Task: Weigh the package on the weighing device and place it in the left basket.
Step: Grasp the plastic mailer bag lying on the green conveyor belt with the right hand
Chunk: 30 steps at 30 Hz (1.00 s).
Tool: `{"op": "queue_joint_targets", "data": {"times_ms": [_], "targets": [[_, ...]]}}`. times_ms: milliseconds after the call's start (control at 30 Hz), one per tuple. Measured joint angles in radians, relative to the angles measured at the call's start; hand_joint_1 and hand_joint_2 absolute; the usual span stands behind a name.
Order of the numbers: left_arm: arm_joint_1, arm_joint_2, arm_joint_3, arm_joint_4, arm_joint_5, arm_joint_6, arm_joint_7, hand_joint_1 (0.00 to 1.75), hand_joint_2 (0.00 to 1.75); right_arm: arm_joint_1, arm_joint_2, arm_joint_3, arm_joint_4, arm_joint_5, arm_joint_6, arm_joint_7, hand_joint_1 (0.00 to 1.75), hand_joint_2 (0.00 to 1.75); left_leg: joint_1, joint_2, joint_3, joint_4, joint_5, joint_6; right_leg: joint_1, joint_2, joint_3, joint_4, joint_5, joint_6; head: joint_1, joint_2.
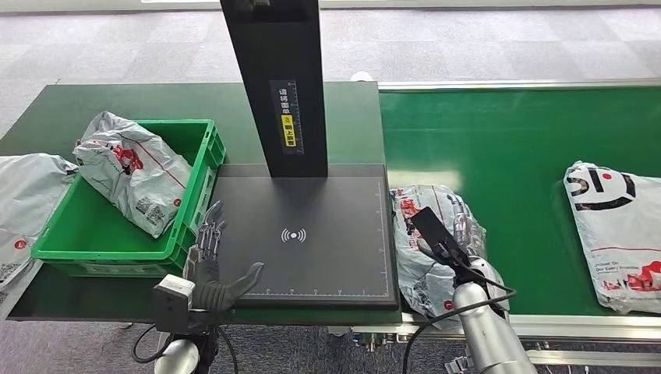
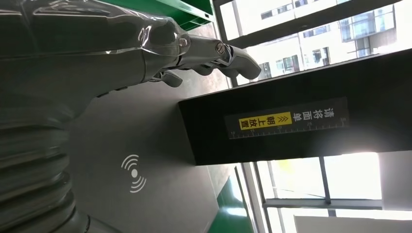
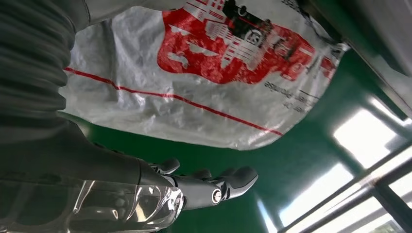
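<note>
A grey package (image 1: 421,249) with red print lies on the green conveyor, against the right edge of the black weighing platform (image 1: 312,234). My right hand (image 1: 454,238) is over this package with its fingers (image 3: 218,187) stretched out and nothing gripped; the package (image 3: 194,73) shows close beside the hand in the right wrist view. At the platform's front left corner my left hand (image 1: 212,269) is open, thumb at the platform edge, fingers (image 2: 218,53) straight. The green basket (image 1: 199,191) stands left of the platform and holds another grey package (image 1: 132,171).
The scale's black post (image 1: 273,86), also (image 2: 272,121), rises from the back of the platform with a yellow label. A further package (image 1: 620,234) lies far right on the conveyor (image 1: 499,140). One more package (image 1: 23,195) lies left of the basket.
</note>
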Motion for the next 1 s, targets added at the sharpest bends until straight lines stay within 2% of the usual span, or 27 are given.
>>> {"op": "queue_joint_targets", "data": {"times_ms": [333,433,567,1000], "targets": [[-0.054,-0.013,-0.009,0.059,-0.003,-0.019,-0.01,0.0,1.75,0.016,0.001,0.011,0.093,0.111,0.137,0.164,0.0,1.75,0.0,0.0,0.0,0.0,0.0,0.0,0.0,0.0,0.0,0.0,0.0,0.0,0.0,0.0],[-0.081,-0.017,-0.021,0.086,0.002,-0.023,-0.014,0.0,1.75,0.019,0.001,0.029,0.103,0.146,0.143,0.218,0.01,1.75,0.0,0.0,0.0,0.0,0.0,0.0,0.0,0.0,0.0,0.0,0.0,0.0,0.0,0.0],[-0.106,-0.021,-0.034,0.114,0.007,-0.027,-0.014,0.0,1.75,0.019,0.001,0.053,0.113,0.185,0.136,0.274,1.75,1.75,0.0,0.0,0.001,0.0,0.0,0.0,0.0,0.0,0.001,0.0,0.0,0.0,0.0,0.0],[-0.121,-0.019,-0.047,0.149,0.027,-0.016,-0.014,0.0,1.75,0.013,0.001,0.057,0.134,0.187,0.141,0.242,1.75,1.75,0.0,0.0,0.002,0.001,0.0,0.0,0.0,0.0,0.003,-0.001,0.001,0.002,0.0,0.0]]}}
